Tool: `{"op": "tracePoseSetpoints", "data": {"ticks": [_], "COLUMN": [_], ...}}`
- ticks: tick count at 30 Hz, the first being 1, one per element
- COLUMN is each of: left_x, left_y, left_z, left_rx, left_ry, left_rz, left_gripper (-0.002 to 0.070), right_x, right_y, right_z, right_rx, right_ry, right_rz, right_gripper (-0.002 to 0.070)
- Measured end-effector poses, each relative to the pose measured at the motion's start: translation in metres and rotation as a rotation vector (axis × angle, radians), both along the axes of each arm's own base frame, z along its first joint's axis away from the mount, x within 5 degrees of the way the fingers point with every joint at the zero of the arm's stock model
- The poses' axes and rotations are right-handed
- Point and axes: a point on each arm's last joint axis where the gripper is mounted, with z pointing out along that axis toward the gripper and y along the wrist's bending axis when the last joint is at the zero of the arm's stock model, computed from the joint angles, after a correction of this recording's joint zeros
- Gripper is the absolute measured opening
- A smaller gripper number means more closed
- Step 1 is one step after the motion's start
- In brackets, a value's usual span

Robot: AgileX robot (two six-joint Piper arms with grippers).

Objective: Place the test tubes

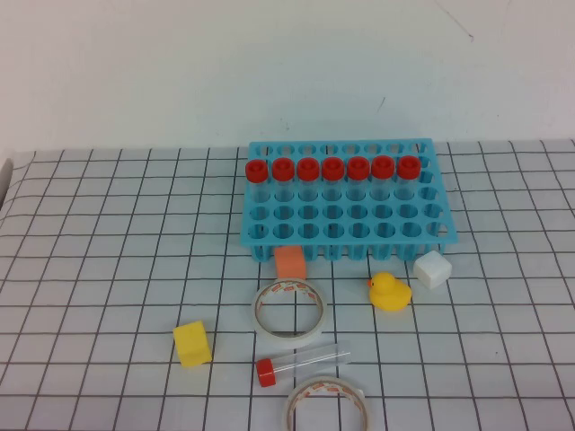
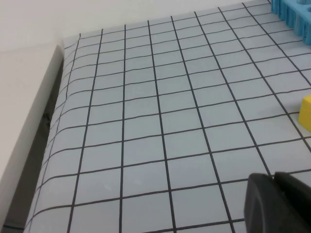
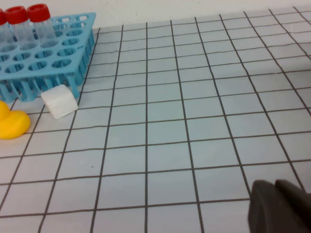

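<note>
A blue test tube rack stands at the back of the gridded table, with several red-capped tubes upright in one row. One more red-capped tube lies on its side near the front, between two tape rolls. Neither arm shows in the high view. My left gripper hangs shut over bare grid on the left side, nothing in it. My right gripper is shut too, over bare grid on the right, well away from the rack.
An orange block, a yellow duck and a white cube lie just in front of the rack. A yellow cube sits front left. Tape rolls flank the lying tube.
</note>
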Motion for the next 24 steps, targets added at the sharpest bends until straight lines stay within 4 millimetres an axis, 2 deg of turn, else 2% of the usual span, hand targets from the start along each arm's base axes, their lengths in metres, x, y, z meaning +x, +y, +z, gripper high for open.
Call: {"op": "tracePoseSetpoints", "data": {"ticks": [10, 17, 21, 22, 24], "left_x": [0.0, 0.0, 0.0, 0.0, 0.0], "left_y": [-0.001, -0.003, -0.008, -0.012, -0.016], "left_z": [0.0, 0.002, 0.004, 0.007, 0.01], "left_rx": [-0.017, -0.107, -0.31, -0.518, -0.724], "left_ry": [0.001, -0.009, -0.02, -0.019, -0.014], "left_rz": [-0.001, -0.007, -0.014, -0.014, -0.015], "left_gripper": [-0.0001, -0.0001, -0.0001, -0.0001, -0.0001], "right_x": [0.0, 0.0, 0.0, 0.0, 0.0], "right_y": [0.0, 0.0, 0.0, 0.002, 0.004], "right_z": [0.0, 0.0, 0.0, 0.0, 0.0], "right_rx": [0.0, 0.002, 0.008, 0.046, 0.117], "right_ry": [0.0, 0.0, 0.0, 0.0, -0.003], "right_rz": [0.0, 0.0, 0.001, 0.004, 0.009], "right_gripper": [-0.0001, -0.0001, -0.0001, -0.0001, -0.0001]}}
